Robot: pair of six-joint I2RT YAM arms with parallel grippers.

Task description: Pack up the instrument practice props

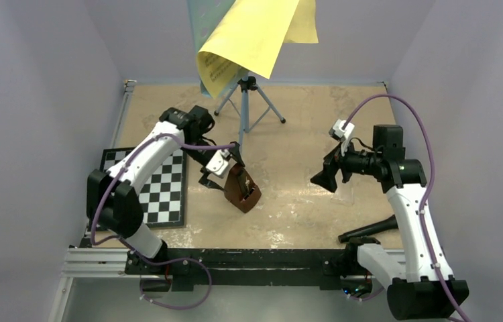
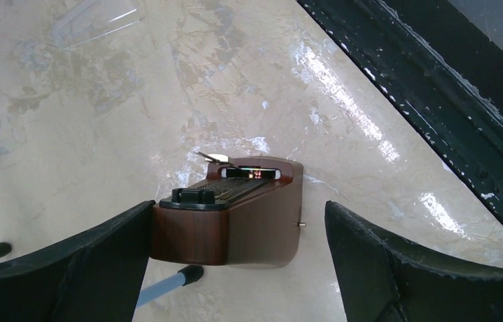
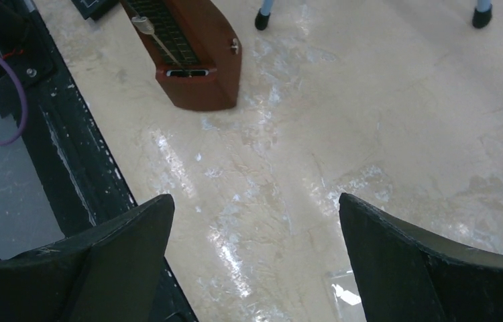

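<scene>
The brown pyramid-shaped metronome [image 1: 242,191] is on the table near the front, its pendulum rod showing. My left gripper [image 1: 225,176] is open around its narrow top. In the left wrist view the metronome [image 2: 255,221] lies between the fingers of this gripper [image 2: 240,215]: the left finger [image 2: 88,261] touches its side and the right finger [image 2: 396,268] stands apart. My right gripper [image 1: 322,178] is open and empty over bare table [image 3: 255,208]; the metronome [image 3: 195,60] lies beyond it. The light-blue music stand [image 1: 210,17] on thin tripod legs [image 1: 245,111] holds yellow sheets [image 1: 255,33] at the back.
A black-and-white chessboard [image 1: 161,188] lies at the left under my left arm. A black frame rail [image 1: 255,258] runs along the table's front edge. Tripod feet [image 2: 185,274] sit close to the metronome. A clear plastic piece [image 3: 346,292] lies on the table near my right gripper.
</scene>
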